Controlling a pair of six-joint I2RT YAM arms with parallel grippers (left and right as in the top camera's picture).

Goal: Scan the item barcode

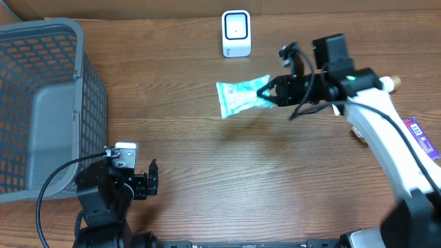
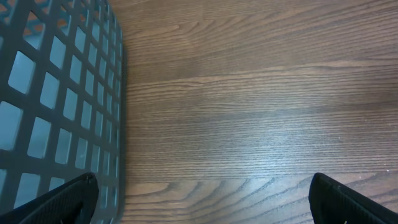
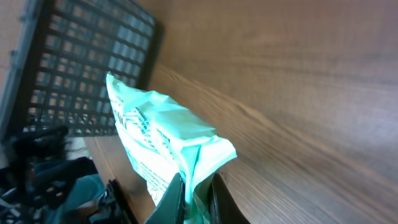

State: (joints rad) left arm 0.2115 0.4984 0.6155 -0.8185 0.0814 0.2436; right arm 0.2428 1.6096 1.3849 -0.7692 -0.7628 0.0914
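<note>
Has the packet (image 1: 238, 98) pinched by one end in the right jaws, lifted off the desk (image 1: 207, 158), near the scanner (image 1: 236, 33). Holds the left jaws spread wide beside the basket (image 1: 93, 103). Yet to present the barcode to the scanner.

Even warm light, soft shadows, right wrist view blurry.

White right arm (image 1: 389, 134) at frame right, green light, black cables, black right gripper (image 1: 264, 94); left arm (image 1: 103, 193) black, looping cable
</note>
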